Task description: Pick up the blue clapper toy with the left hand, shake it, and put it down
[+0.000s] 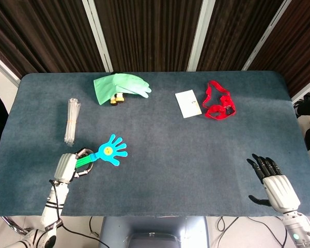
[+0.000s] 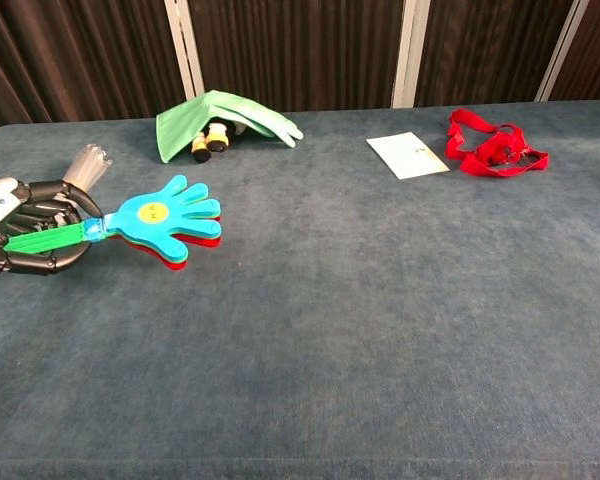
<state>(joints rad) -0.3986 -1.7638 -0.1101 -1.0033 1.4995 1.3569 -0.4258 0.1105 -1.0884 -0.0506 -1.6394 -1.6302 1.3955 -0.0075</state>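
The blue clapper toy is shaped like a hand, with a yellow face, red and green layers under the blue one, and a green handle. My left hand grips that handle at the table's front left and holds the toy raised off the cloth, its blue palm pointing right. My right hand rests open at the front right, fingers spread, holding nothing; the chest view does not show it.
A bundle of clear tubes lies just beyond my left hand. A green glove over a small yellow toy sits at the back left. A white card and a red strap lie at the back right.
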